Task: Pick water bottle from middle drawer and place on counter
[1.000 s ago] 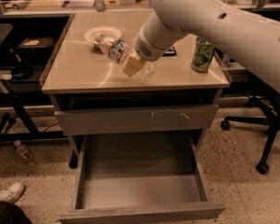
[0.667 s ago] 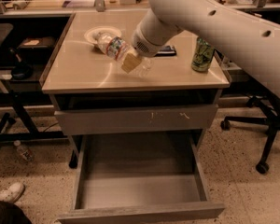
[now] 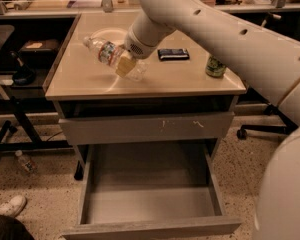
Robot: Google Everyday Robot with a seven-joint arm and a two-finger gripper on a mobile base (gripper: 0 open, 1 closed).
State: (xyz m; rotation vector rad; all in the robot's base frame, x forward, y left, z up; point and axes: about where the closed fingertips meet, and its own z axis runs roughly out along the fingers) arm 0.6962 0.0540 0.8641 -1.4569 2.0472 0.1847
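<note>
Your gripper [image 3: 126, 63] has carried the water bottle [image 3: 108, 52] a little toward 9 o'clock, low over the counter [image 3: 180, 80] surface. Its fingers [image 3: 124, 67] pinch the bottle. The open drawer [image 3: 150, 204] is bare, so just set it down.
</note>
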